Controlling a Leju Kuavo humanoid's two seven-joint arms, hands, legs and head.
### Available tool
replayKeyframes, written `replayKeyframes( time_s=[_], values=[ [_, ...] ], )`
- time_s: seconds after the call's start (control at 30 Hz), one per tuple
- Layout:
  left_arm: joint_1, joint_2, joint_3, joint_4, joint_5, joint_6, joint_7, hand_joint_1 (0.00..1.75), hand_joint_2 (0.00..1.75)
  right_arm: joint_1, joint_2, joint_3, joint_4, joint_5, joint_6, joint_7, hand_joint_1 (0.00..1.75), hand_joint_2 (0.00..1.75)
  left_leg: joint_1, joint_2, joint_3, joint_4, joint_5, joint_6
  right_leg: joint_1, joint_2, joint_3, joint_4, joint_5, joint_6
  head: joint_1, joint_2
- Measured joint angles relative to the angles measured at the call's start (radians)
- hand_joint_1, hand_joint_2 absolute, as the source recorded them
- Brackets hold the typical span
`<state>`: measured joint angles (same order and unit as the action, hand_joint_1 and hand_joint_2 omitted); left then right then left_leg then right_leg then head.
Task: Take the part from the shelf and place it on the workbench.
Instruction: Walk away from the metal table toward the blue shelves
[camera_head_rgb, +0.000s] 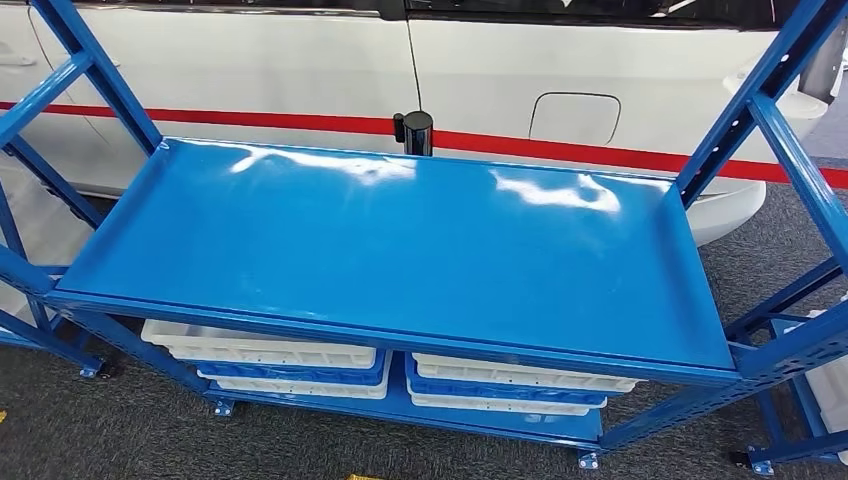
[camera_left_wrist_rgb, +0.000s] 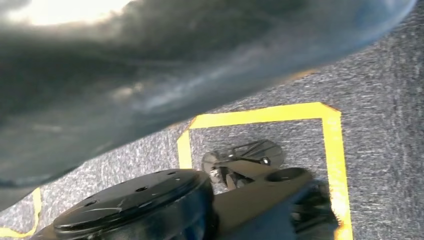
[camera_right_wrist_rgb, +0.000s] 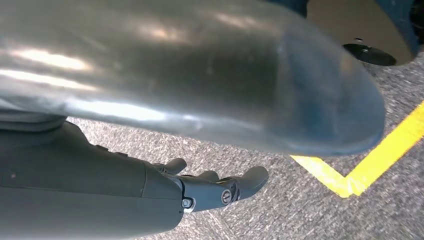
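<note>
Head view is showing the top of a black barrier post (camera_head_rgb: 415, 132) standing upright behind the far edge of the glossy blue metal shelf (camera_head_rgb: 400, 250), about midway along that edge. Under the shelf top, white and blue plastic trays (camera_head_rgb: 270, 360) are lying stacked in two piles on the lower tier. Behind the shelf, a white vehicle body with a red barrier belt stretched in front of it is standing close. Grey carpet (camera_head_rgb: 100, 430) is lying beneath the shelf.

Right wrist view is showing the right hand (camera_right_wrist_rgb: 210, 187) hanging over carpet marked with yellow tape (camera_right_wrist_rgb: 370, 160), its dark fingers (camera_right_wrist_rgb: 252, 179) lying loosely apart and holding nothing. Whether the left hand's fingers are apart or together I cannot tell.
</note>
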<state>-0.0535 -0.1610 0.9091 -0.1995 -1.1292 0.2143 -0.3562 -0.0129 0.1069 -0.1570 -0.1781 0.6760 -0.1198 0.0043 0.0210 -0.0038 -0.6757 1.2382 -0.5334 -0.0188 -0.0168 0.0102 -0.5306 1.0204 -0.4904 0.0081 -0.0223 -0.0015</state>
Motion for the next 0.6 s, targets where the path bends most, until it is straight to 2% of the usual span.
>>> replayKeyframes(
  time_s=[0.07,0.1,0.17,0.23,0.3,0.37,0.4,0.43,0.47,0.53,0.57,0.6],
  values=[
    [0.000,0.000,0.000,0.000,0.000,0.001,0.000,0.00,0.00,-0.001,0.000,-0.001,0.000,0.000,0.000,0.000,0.00,0.00,-0.001,-0.005,0.061,-0.132,0.059,0.005,0.004,0.007,0.004,0.002,-0.008,0.005,0.000,0.000],
    [-0.001,0.000,0.000,0.000,0.000,0.001,0.000,0.00,0.00,-0.001,0.001,-0.001,0.000,0.000,0.000,0.000,0.00,0.00,-0.003,-0.008,0.077,-0.168,0.068,0.007,0.006,0.009,0.003,0.001,-0.010,0.010,0.000,0.000],
    [-0.002,-0.001,0.001,0.000,0.000,0.003,0.000,0.00,0.00,-0.002,0.001,-0.004,0.000,0.000,0.000,0.000,0.00,0.00,-0.009,-0.011,0.084,-0.189,0.065,0.013,0.007,0.011,-0.001,-0.001,-0.013,0.020,-0.001,0.000],
    [-0.002,-0.001,0.001,0.000,0.000,0.005,0.000,0.00,0.00,-0.001,0.000,-0.006,0.000,0.000,0.000,0.000,0.00,0.00,-0.008,-0.009,0.084,-0.195,0.069,0.025,0.004,0.009,-0.005,0.006,-0.019,0.028,-0.001,0.000],
    [-0.002,-0.001,0.002,0.000,0.000,0.006,0.000,0.00,0.00,-0.001,0.000,-0.007,0.000,0.000,0.000,0.000,0.00,0.00,-0.005,-0.005,0.086,-0.202,0.073,0.038,0.004,0.004,-0.037,0.073,-0.054,0.027,0.002,0.000],
    [-0.003,-0.001,0.002,0.000,0.000,0.006,0.001,0.00,0.00,-0.002,0.001,-0.007,0.000,0.000,0.000,0.000,0.00,0.00,-0.007,0.000,0.084,-0.202,0.072,0.044,0.004,0.001,-0.108,0.206,-0.108,0.022,0.004,0.000],
    [-0.002,-0.002,0.002,0.000,0.000,0.006,0.001,0.00,0.00,-0.001,0.001,-0.008,0.000,0.000,0.000,0.000,0.00,0.00,-0.007,0.001,0.084,-0.202,0.071,0.045,0.003,0.001,-0.140,0.262,-0.125,0.024,0.005,0.000],
    [-0.002,-0.002,0.003,0.000,0.000,0.006,0.001,0.00,0.00,0.000,0.001,-0.008,0.000,0.000,0.000,0.000,0.00,0.00,-0.007,0.003,0.084,-0.202,0.071,0.045,0.003,0.001,-0.157,0.287,-0.127,0.029,0.005,0.000],
    [-0.002,-0.002,0.003,0.000,0.000,0.006,0.002,0.00,0.00,0.001,0.001,-0.008,0.000,0.000,0.000,0.000,0.00,0.00,-0.007,0.003,0.084,-0.202,0.070,0.045,0.002,0.000,-0.153,0.270,-0.112,0.038,0.005,0.000],
    [-0.002,-0.002,0.003,0.000,0.000,0.006,0.002,0.00,0.00,0.000,0.000,-0.008,0.000,0.000,0.000,0.000,0.00,0.00,-0.007,0.004,0.087,-0.202,0.070,0.043,0.000,-0.010,-0.092,0.134,-0.053,0.054,0.006,0.000],
    [-0.002,-0.003,0.003,0.000,0.000,0.006,0.002,0.00,0.00,-0.001,0.000,-0.008,0.000,0.000,0.000,0.000,0.00,0.00,-0.010,0.004,0.088,-0.201,0.068,0.040,0.001,-0.017,-0.061,0.066,-0.026,0.055,0.007,0.000],
    [-0.003,-0.003,0.003,0.000,0.000,0.006,0.002,0.00,0.00,-0.003,0.000,-0.008,0.000,0.000,0.000,0.000,0.00,0.00,-0.012,0.005,0.090,-0.201,0.066,0.036,0.003,-0.021,-0.040,0.019,-0.007,0.051,0.006,0.000]
  ],
)
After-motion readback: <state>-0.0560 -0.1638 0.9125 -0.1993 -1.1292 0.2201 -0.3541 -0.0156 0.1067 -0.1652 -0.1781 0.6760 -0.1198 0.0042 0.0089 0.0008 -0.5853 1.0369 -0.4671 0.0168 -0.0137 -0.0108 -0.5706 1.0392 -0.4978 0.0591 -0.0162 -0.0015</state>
